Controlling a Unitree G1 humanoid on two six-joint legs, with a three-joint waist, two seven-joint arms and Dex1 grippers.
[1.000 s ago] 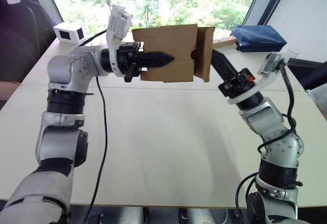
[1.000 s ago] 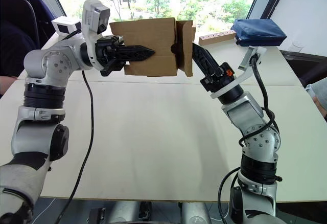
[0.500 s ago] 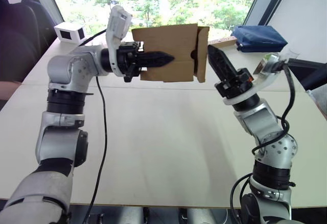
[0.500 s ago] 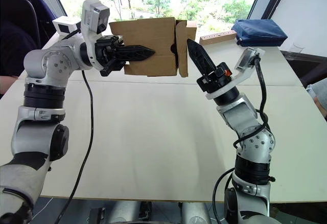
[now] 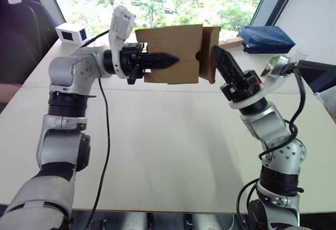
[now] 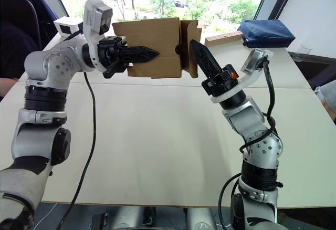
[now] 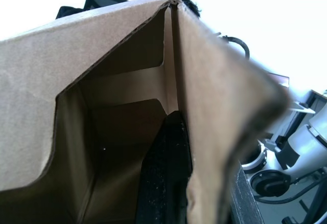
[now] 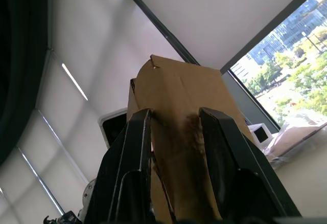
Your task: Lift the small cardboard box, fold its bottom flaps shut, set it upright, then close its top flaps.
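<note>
Cardboard is all you have between those fingers: the small cardboard box (image 5: 173,54) hangs in mid-air above the table (image 5: 168,151), pinched through one wall by your left gripper (image 5: 169,60) — a thin, bendable hold. Your right gripper (image 5: 220,61), fingers spread, sits at the half-folded flap (image 5: 209,54) on the box's right end. Push too hard there and the carton may pivot or slip out — press gently, square to the flap.

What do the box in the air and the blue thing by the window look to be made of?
Small cardboard box: brown corrugated cardboard, matte, with raw cut edges and creased flaps. Blue thing: apparently fabric, a soft, padded, wrinkled shape; the exact textile is unclear.
</note>
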